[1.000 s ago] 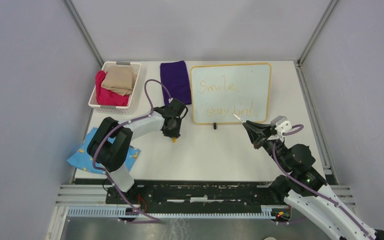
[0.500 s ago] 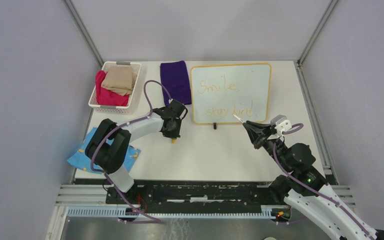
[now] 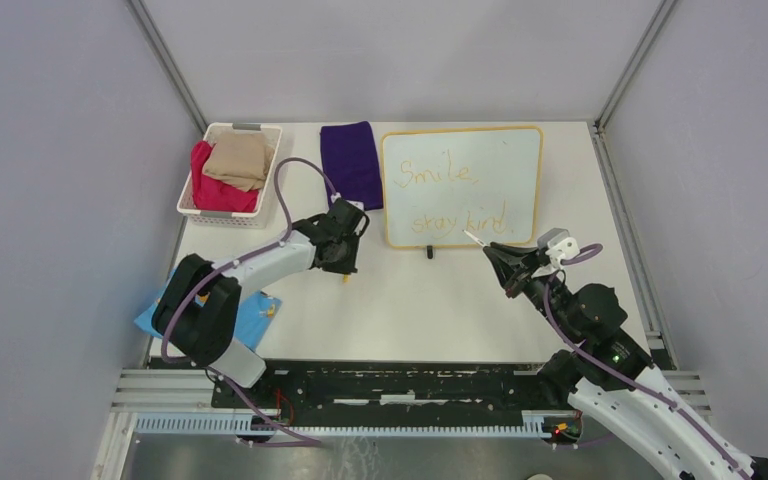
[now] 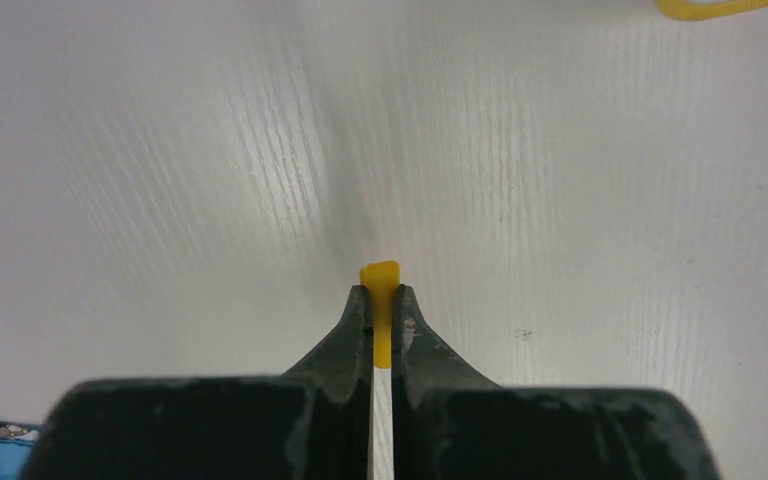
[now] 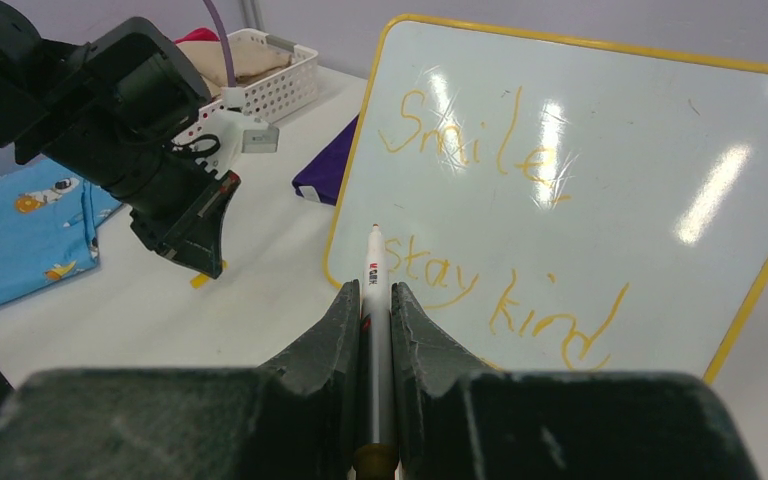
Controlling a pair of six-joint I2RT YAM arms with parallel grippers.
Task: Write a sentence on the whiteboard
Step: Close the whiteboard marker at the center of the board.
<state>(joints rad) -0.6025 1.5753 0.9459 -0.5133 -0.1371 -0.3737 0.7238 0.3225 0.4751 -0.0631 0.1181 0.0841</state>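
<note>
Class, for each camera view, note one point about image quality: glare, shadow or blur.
Right wrist: glare streaks cross the whiteboard, paling part of the sentence; the marker in the right gripper looks sharp. Left wrist: a soft shadow runs up the table from the yellow piece pinched in the left gripper; the near finger bases blur. Top external: even light, the sentence faint.

Pale grey walls (image 3: 50,150), white woodgrain table (image 3: 440,310), aluminium corner posts (image 3: 166,60)

the whiteboard (image 5: 660,130) is glossy with glare streaks; the table (image 4: 160,150) is matt white with fine wood grain; the basket (image 5: 282,88) looks plastic.
</note>
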